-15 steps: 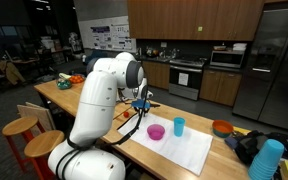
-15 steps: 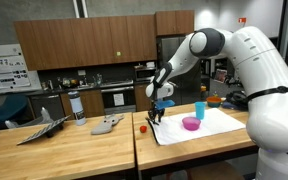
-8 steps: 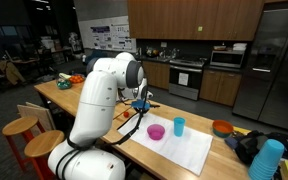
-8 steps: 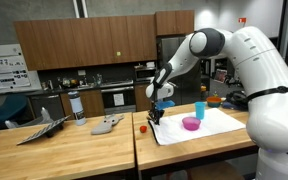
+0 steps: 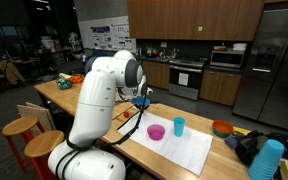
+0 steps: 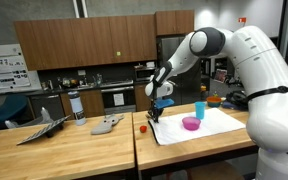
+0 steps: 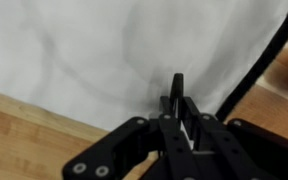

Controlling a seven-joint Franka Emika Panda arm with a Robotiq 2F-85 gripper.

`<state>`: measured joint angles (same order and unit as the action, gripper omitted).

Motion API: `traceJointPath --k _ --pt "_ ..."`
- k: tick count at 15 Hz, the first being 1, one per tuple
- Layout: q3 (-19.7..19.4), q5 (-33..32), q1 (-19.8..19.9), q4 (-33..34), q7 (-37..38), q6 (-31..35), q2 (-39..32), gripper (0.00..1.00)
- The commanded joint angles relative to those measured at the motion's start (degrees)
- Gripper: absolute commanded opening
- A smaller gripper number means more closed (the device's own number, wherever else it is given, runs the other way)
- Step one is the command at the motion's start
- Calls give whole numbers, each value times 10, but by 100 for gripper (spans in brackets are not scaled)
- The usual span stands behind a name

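On the wooden counter [image 6: 84,150], a white cloth [image 6: 214,133] carries a pink bowl [image 6: 190,123] and a blue cup [image 6: 199,110]. The gripper [image 6: 152,115], jaws drawn narrow with no clear catch, hangs over the cloth's left edge, just right of a small red object [image 6: 140,127]. Work here favours a level wrist, clear of the black cable [image 7: 256,60].

You're working in a kitchen that opens onto an office or lab floor. Dark wood cabinets [image 5: 184,15] line the far wall above an oven [image 5: 187,76] and a microwave [image 5: 227,58]. A steel fridge [image 5: 276,60] stands far right, stools [image 5: 19,127] sit by the near butcher-block counter [image 5: 52,92], and posters [image 5: 109,37] hang far left.
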<state>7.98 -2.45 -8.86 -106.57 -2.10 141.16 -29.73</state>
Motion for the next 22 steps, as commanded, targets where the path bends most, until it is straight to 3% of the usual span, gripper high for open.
traceJointPath --k 1,3,14,17,18,22 --pt "-4 -12 -8 -9 -4 1 38 4" --pt "0 -14 -6 -9 -11 -1 50 4" --pt "14 76 16 -180 -2 5 193 4" --pt "22 132 33 -233 -56 3 242 4" --pt "11 96 18 -184 -20 1 190 15" --pt "12 118 24 -219 -43 1 226 15"
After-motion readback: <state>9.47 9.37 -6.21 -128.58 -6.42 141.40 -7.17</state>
